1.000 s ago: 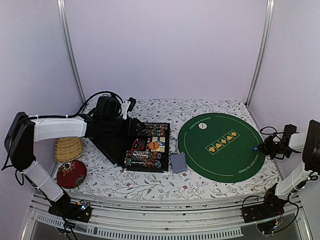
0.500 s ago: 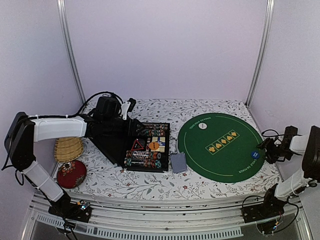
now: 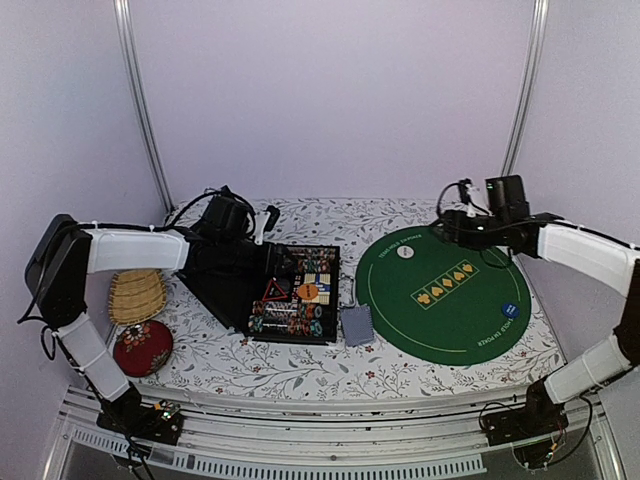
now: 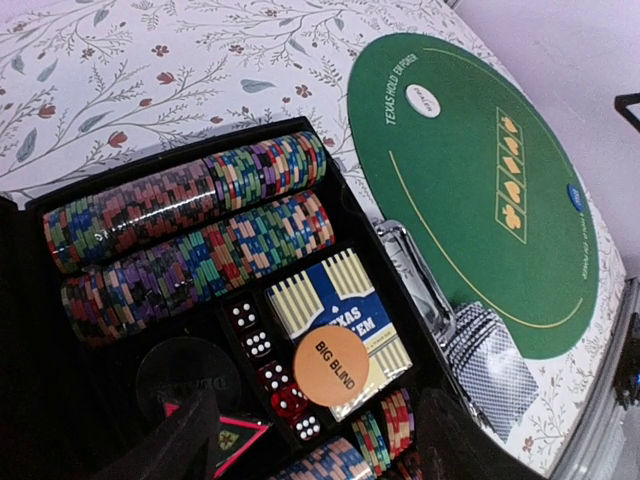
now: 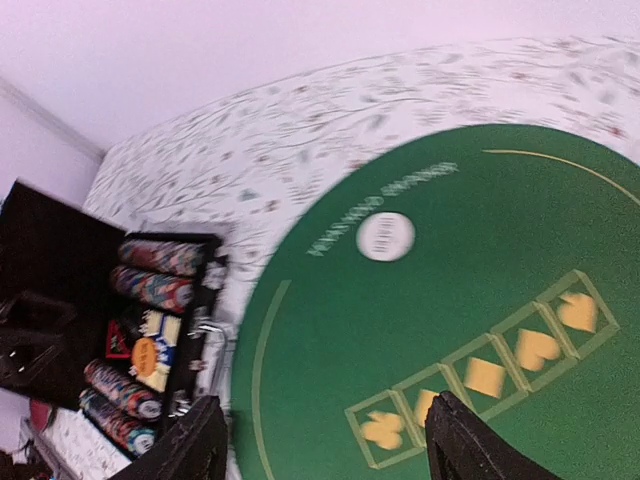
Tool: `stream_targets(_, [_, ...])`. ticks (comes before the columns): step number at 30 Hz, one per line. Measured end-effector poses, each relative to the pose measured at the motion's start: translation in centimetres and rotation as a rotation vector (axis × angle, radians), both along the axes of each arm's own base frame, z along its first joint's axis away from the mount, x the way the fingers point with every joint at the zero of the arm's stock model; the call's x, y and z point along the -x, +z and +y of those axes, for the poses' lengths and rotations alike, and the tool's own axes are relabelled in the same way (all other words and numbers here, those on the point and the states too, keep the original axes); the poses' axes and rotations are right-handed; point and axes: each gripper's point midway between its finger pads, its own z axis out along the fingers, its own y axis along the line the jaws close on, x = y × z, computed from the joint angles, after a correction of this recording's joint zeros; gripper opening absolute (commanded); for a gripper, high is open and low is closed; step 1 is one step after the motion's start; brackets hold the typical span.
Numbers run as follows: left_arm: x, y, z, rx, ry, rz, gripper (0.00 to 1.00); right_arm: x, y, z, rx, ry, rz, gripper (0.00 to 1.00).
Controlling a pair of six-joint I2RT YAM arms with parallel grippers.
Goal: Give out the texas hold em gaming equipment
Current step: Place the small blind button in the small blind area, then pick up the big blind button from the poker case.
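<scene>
The open black case (image 3: 335,262) holds rows of striped poker chips (image 4: 190,235), red dice, a blue card box (image 4: 320,300) and an orange BIG BLIND disc (image 4: 332,365) (image 3: 308,292). My left gripper (image 4: 315,450) (image 3: 268,262) hovers open just above that disc with nothing between its fingers. A grey-blue deck of cards (image 3: 357,325) (image 4: 490,365) lies on the table beside the case. On the green mat (image 3: 450,320) rest a white disc (image 3: 405,252) (image 5: 386,237) and a blue disc (image 3: 510,309). My right gripper (image 3: 447,228) (image 5: 325,450) hangs open and empty over the mat's back edge.
The case's lid (image 3: 215,280) lies open to the left under my left arm. A wicker basket (image 3: 137,297) and a red round cushion (image 3: 143,347) sit at the near left. Metal frame posts (image 3: 145,110) stand at the back corners.
My right gripper opened, left the blue disc on the mat's right side, and swung up and back over the mat's far edge. My left gripper opened wider and shifted slightly.
</scene>
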Motion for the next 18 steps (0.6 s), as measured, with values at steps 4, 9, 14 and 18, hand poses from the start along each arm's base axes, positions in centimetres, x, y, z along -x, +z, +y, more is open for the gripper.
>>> stream_targets(4, [0.2, -0.5, -0.5, 0.011, 0.003, 0.032, 0.61, -0.8, -0.2, 10.7, -0.06, 0.295, 0.009, 0.58])
stream_targets(9, [0.6, -2.2, -1.2, 0.022, 0.005, 0.099, 0.6, 0.4, -3.1, 22.0, -0.128, 0.575, 0.089, 0.54])
stream_targets(14, [0.9, -3.4, -1.4, 0.028, 0.015, 0.144, 0.59, 1.7, -5.5, 28.8, -0.144, 0.712, 0.139, 0.52])
stream_targets(18, [0.9, -3.9, -1.6, 0.036, 0.017, 0.162, 0.57, 1.4, -7.6, 30.8, -0.136, 0.723, 0.183, 0.47])
